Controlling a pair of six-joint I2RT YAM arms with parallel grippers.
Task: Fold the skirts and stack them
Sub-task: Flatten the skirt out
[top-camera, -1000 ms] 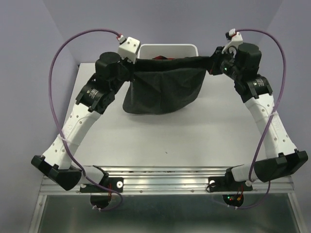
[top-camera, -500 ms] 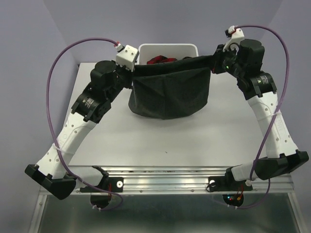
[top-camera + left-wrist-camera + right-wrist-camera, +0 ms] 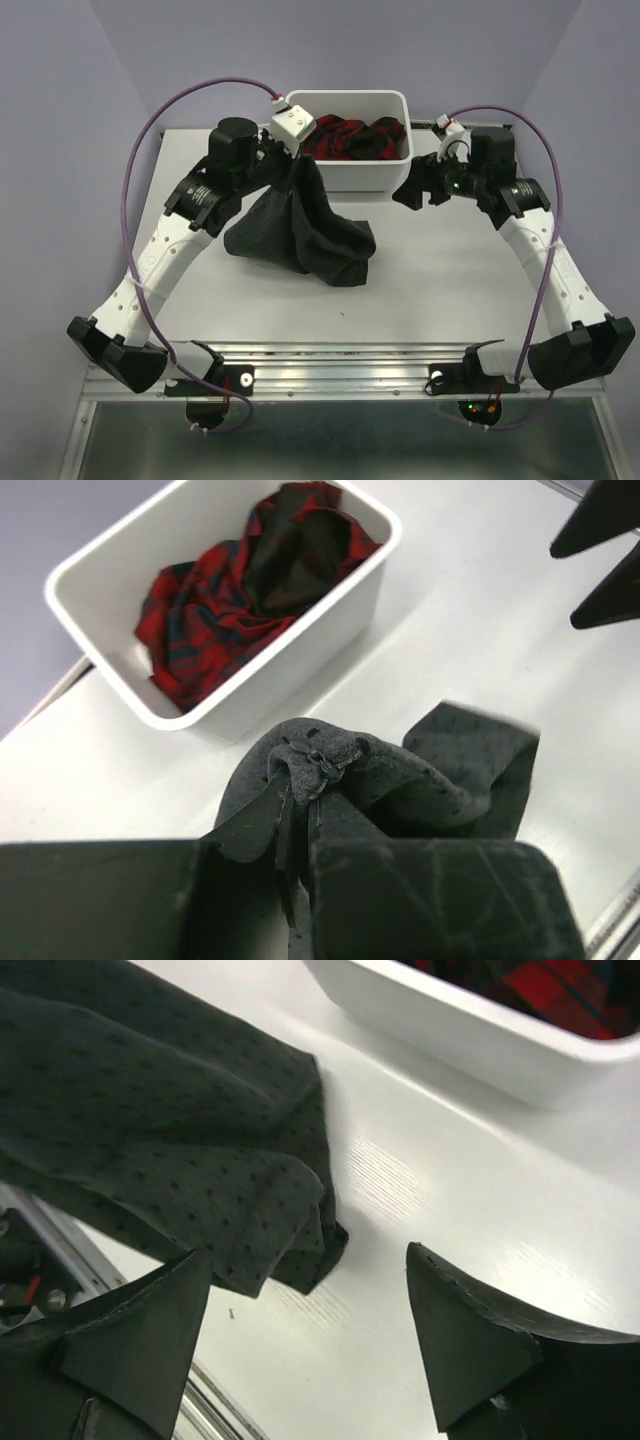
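The dark charcoal dotted skirt hangs by one corner from my left gripper, and its lower part hangs free above the table. In the left wrist view the left gripper is shut on a bunched fold of this skirt. My right gripper stands open and empty to the right of the skirt, in front of the tub. From the right wrist, the right gripper has bare table between its fingers, with the skirt's edge just beyond its left finger. The red-and-navy plaid skirt lies in the tub.
The white plastic tub stands at the back centre of the table, its wall close ahead of the right gripper. A metal rail runs along the table's near edge between the two arm bases.
My right gripper opened and let go of the charcoal skirt, which was stretched between both grippers. The skirt now hangs from the left gripper alone and its freed side has swung down above the table.
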